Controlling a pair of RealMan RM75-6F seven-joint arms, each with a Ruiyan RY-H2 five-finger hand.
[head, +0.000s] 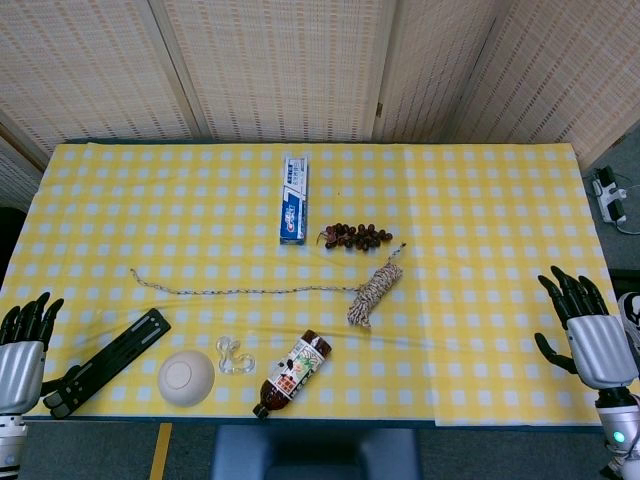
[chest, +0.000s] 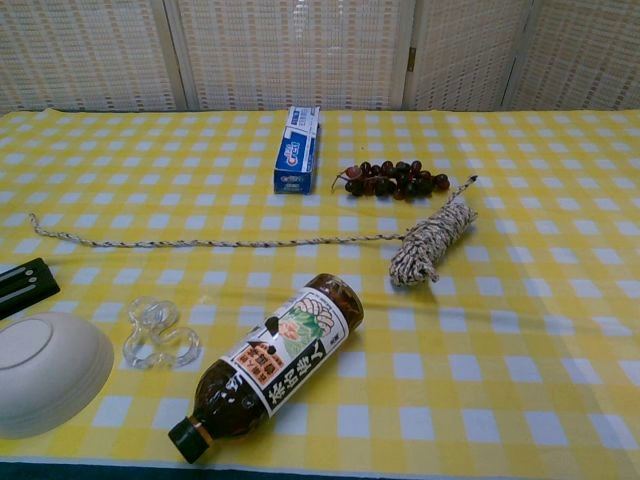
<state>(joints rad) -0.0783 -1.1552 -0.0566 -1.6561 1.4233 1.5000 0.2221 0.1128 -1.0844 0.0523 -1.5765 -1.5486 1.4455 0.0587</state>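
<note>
Head view: hands (head: 22, 345) (head: 590, 330) apparently open, apart.

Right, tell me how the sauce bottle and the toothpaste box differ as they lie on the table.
The sauce bottle is round-bodied and dark, with a black cap and a pictured label; the toothpaste box is a flat-sided blue and white carton. The sauce bottle lies at the near edge of the table, slanted with its cap toward the robot; the toothpaste box lies further back, nearly straight away from the robot, beside the grapes. Both lie on their sides on the yellow checked cloth, and neither hand touches them.
</note>
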